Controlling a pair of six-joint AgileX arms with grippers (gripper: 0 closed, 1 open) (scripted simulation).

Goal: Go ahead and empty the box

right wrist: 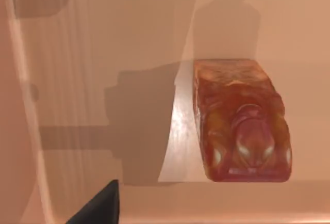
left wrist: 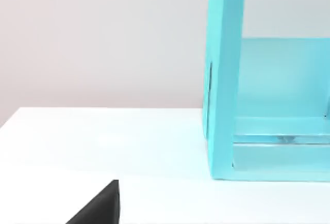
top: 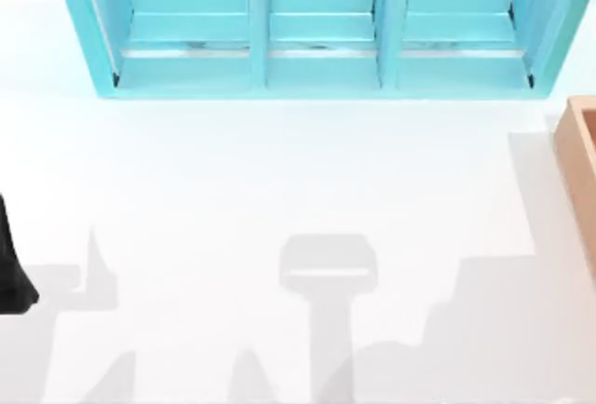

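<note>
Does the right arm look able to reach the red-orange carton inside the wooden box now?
Probably yes: the right wrist view looks down into the tan wooden box, and the red-orange carton lies uncovered on its floor.

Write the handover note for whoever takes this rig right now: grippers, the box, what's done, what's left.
Left arm: parked at the table's left edge, away from the work.
Right arm: its wrist camera looks down into the box, which sits at the table's right edge, partly in view from the top.
Inside the box: one red-orange carton lying on the floor of the box, nothing gripping it.
Cyan three-compartment cabinet stands at the back of the table.
Done: nothing visibly removed yet.
Left: grasp the carton and lift it out of the box.
</note>
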